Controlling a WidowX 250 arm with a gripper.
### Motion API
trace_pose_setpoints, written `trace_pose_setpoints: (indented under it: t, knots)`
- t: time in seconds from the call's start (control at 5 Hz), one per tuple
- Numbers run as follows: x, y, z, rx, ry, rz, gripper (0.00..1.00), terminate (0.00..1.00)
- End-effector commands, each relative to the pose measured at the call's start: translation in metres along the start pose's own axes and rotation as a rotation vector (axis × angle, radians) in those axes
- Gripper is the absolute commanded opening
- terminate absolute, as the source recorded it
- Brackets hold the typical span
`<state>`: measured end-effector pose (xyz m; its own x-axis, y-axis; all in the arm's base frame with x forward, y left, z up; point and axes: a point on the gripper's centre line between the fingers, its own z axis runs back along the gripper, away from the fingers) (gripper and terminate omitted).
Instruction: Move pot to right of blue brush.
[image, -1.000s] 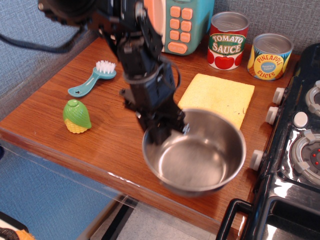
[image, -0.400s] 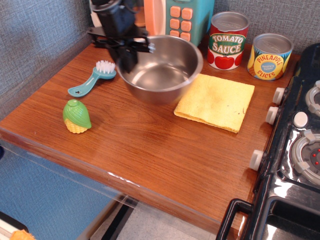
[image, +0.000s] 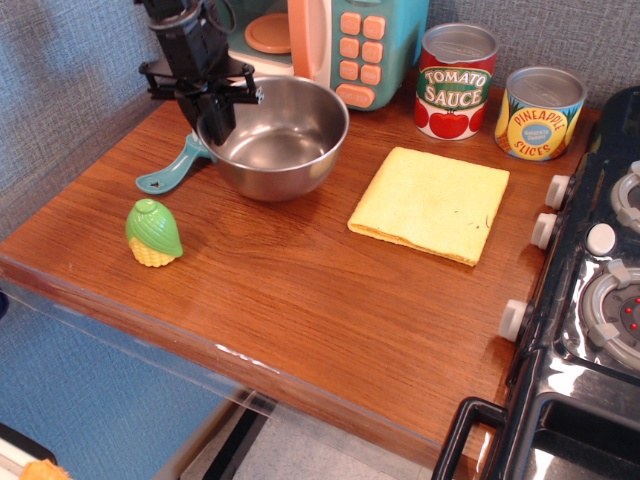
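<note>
The shiny steel pot (image: 285, 140) sits at the back left of the wooden counter, just right of the blue brush (image: 166, 177). Only the brush's teal handle shows; its bristle end is hidden behind the pot and gripper. My black gripper (image: 213, 115) hangs from above, shut on the pot's left rim, with one finger inside the pot and one outside. I cannot tell whether the pot rests on the wood or is held just above it.
A green-and-yellow toy corn (image: 153, 233) lies at the front left. A yellow cloth (image: 432, 203) lies to the right. A tomato sauce can (image: 455, 80), a pineapple can (image: 539, 112) and a toy microwave (image: 340, 45) stand at the back. A toy stove (image: 600, 290) fills the right.
The gripper has carried the pot from the front centre to the back left, and in the last step further left and down, so it now covers the brush's bristles.
</note>
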<state>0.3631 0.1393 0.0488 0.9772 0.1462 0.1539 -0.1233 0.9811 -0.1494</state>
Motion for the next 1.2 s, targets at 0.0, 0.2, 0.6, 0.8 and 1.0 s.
trace_pose_setpoints:
  t: [0.0, 0.2, 0.6, 0.8, 1.0]
  knots:
    - [0.003, 0.001, 0.009, 0.014, -0.026, -0.024, 0.00, 0.00]
    - [0.004, -0.001, 0.010, 0.029, -0.023, -0.024, 1.00, 0.00]
    - [0.000, -0.019, 0.032, 0.055, -0.031, -0.085, 1.00, 0.00]
    - [-0.007, -0.039, 0.062, 0.136, -0.025, -0.222, 1.00, 0.00]
    - [-0.019, -0.053, 0.074, 0.147, 0.011, -0.270, 1.00, 0.00]
